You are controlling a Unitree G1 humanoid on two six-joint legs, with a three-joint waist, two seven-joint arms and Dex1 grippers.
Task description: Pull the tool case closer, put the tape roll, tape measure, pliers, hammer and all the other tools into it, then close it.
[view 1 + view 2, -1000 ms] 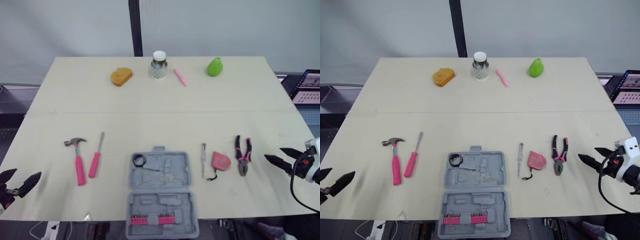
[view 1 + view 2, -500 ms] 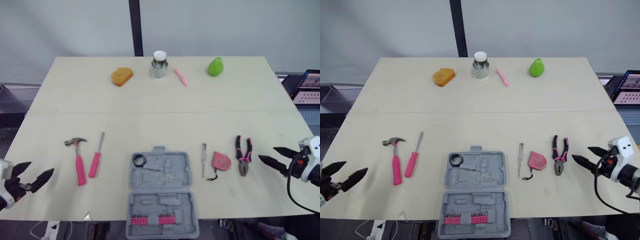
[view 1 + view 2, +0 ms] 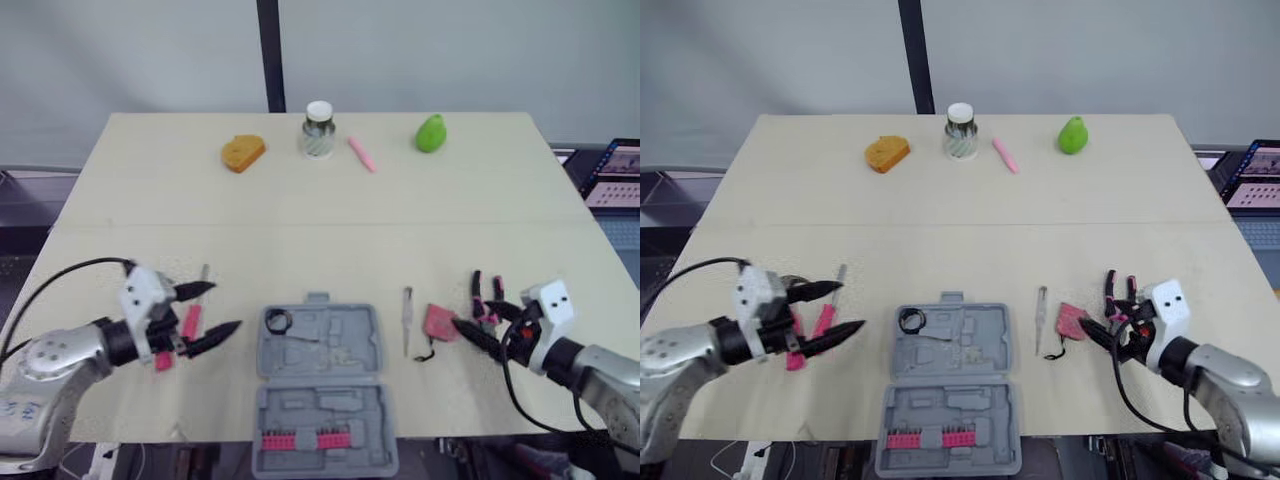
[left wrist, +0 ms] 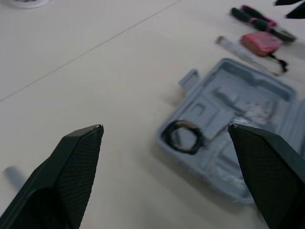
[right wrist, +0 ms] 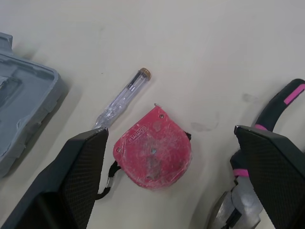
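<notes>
The pale wooden table (image 3: 320, 210) carries everything. The grey tool case (image 3: 322, 400) lies open at the near edge, in the middle, one half overhanging the edge with a row of pink bits (image 3: 305, 438) in it. The left gripper (image 3: 226, 306) hovers just left of the case with its jaws spread wide and holding nothing, pointing right toward the case. The right gripper (image 3: 472, 314) is low over the table to the right of the case, jaws also spread and empty; one finger lies by the tape measure, the other over the pliers. The hammer (image 3: 161, 360) is left of the case, its pink handle partly hidden under the left gripper, and the pink-handled screwdriver (image 3: 190, 322) lies just to its right. The pliers (image 5: 279, 106) lie to the right of the red tape measure (image 5: 153, 148). A clear tester pen (image 5: 121, 98) lies between the tape measure and the case. The black tape roll (image 3: 278, 321) sits in the case's far left corner. Along the far edge stand a white-lidded jar (image 3: 318, 132), an orange piece (image 3: 243, 153), a green object (image 3: 430, 133) and a pink pen (image 3: 360, 154).
</notes>
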